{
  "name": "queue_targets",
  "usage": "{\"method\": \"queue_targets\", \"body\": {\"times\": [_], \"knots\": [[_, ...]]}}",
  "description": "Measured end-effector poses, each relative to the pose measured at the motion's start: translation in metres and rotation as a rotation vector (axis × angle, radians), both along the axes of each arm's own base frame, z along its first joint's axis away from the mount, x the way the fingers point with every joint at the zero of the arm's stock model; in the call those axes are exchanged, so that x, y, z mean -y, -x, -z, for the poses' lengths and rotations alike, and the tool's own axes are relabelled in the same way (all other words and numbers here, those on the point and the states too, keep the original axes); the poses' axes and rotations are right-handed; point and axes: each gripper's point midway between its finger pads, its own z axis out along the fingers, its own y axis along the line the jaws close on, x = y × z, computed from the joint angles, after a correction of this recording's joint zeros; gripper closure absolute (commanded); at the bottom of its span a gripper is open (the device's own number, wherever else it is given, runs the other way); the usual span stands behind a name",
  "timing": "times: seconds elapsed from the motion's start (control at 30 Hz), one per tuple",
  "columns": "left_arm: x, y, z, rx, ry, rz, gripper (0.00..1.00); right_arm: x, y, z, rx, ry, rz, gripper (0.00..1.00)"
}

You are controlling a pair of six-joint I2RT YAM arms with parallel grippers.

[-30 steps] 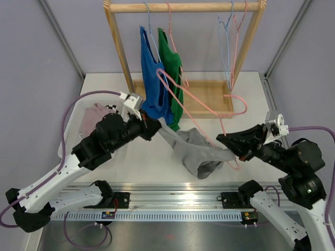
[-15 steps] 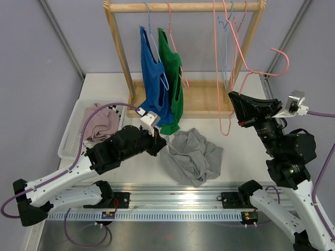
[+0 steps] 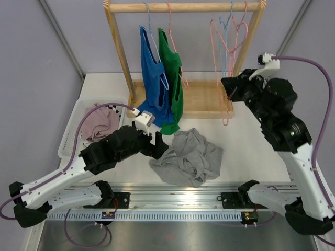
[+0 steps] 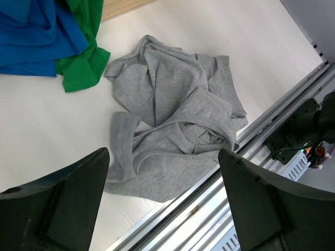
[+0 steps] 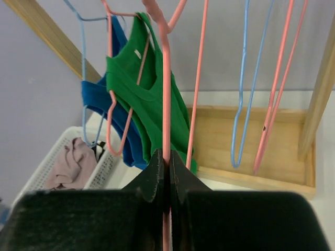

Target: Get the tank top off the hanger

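Wooden rack rail [image 3: 183,7] aside, the grey tank top [image 3: 186,157] is what has changed: it now lies crumpled on the table [image 3: 246,151] just ahead of the left gripper [image 3: 159,145], whose jaws have just sprung wide and released it. The bare pink hanger [image 5: 166,94] has been raised toward the rail, pinched tight in the right gripper [image 5: 167,166]. Garment and hanger are apart, so the removal looks done.

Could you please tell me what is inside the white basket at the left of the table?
A crumpled pale pink garment lies in the white basket and covers most of its floor. Whatever may be beneath the garment is covered and cannot be seen.
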Motion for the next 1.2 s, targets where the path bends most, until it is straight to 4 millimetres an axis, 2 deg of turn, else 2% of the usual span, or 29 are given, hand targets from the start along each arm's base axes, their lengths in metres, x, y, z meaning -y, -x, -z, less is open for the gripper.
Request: {"method": "queue_targets", "body": {"times": [0.17, 0.27, 0.43, 0.57, 0.67, 0.8, 0.93, 1.03, 1.07, 1.1, 1.17, 1.2], "knots": [[-0.012, 0.004, -0.013, 0.024, 0.024, -0.018, 0.03, -0.018, -0.049, -0.006, -0.072, 0.075, 0.032, 1.00], [-0.020, 0.007, -0.016, 0.027, 0.022, -0.026, 0.01, -0.021, -0.081, -0.013, -0.098, 0.102, 0.062, 1.00], [-0.030, 0.010, -0.014, 0.024, 0.002, -0.042, 0.01, -0.009, -0.129, -0.022, -0.122, 0.119, 0.133, 1.00], [-0.038, 0.011, -0.013, 0.021, -0.013, -0.060, 0.01, 0.005, -0.158, -0.016, -0.164, 0.136, 0.178, 1.00], [-0.041, 0.010, -0.018, 0.026, -0.015, -0.069, 0.01, 0.018, -0.170, -0.001, -0.214, 0.150, 0.204, 1.00], [-0.041, 0.009, -0.020, 0.030, -0.015, -0.074, 0.01, 0.034, -0.171, 0.019, -0.282, 0.173, 0.231, 1.00], [-0.038, 0.007, -0.015, 0.021, -0.031, -0.074, 0.01, 0.043, -0.170, 0.031, -0.316, 0.190, 0.246, 1.00], [-0.033, 0.004, -0.011, 0.014, -0.044, -0.074, 0.01, 0.045, -0.170, 0.032, -0.317, 0.197, 0.245, 1.00], [-0.030, 0.003, -0.009, 0.011, -0.049, -0.074, 0.01, 0.044, -0.170, 0.031, -0.317, 0.199, 0.241, 0.95], [-0.028, 0.001, -0.008, 0.011, -0.051, -0.076, 0.01, 0.044, -0.169, 0.031, -0.315, 0.202, 0.238, 0.85], [-0.020, -0.003, -0.004, 0.006, -0.062, -0.075, 0.01, 0.044, -0.168, 0.031, -0.317, 0.205, 0.234, 0.57], [-0.017, -0.005, -0.001, 0.001, -0.070, -0.073, 0.01, 0.043, -0.168, 0.031, -0.317, 0.205, 0.229, 0.52]]}}
